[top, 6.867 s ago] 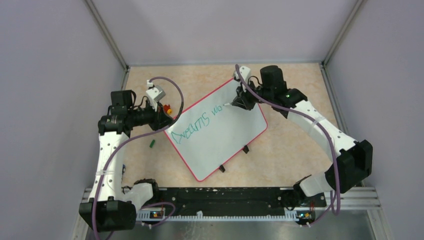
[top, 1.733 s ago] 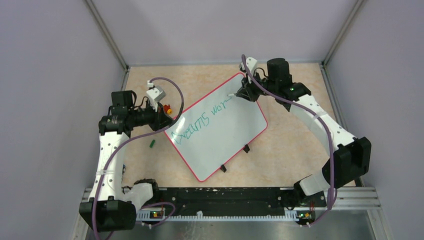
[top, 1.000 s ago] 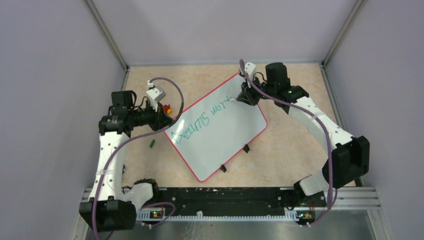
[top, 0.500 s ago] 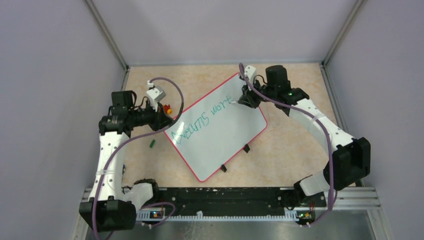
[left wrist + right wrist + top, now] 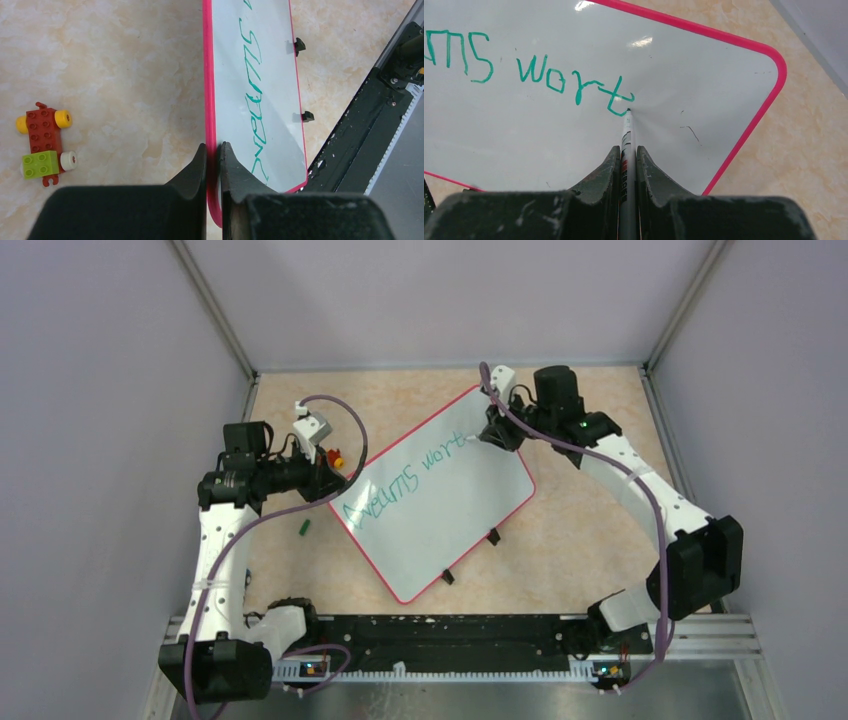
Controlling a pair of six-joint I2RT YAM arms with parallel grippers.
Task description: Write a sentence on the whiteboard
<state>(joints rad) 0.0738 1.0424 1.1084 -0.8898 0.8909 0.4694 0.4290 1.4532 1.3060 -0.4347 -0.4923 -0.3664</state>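
The whiteboard [image 5: 440, 510], white with a red rim, is held up at a slant above the table, turned. Green lettering [image 5: 400, 480] on it reads roughly "Dreams wort"; it also shows in the right wrist view [image 5: 574, 82] and the left wrist view [image 5: 255, 100]. My left gripper [image 5: 213, 150] is shut on the whiteboard's red rim [image 5: 207, 90] at its left corner. My right gripper [image 5: 628, 150] is shut on a grey marker [image 5: 627, 140]. The marker's tip touches the board just right of the last "t".
A small brick toy car [image 5: 44, 142] lies on the table left of the board, also in the top view [image 5: 336, 456]. A small green cap [image 5: 304, 527] lies near the left arm. The black base rail [image 5: 440, 635] runs along the near edge.
The green lettering has grown from "Dreams wo" to "Dreams wort". My right gripper has moved the marker rightwards along the board's top line. The left gripper has not moved.
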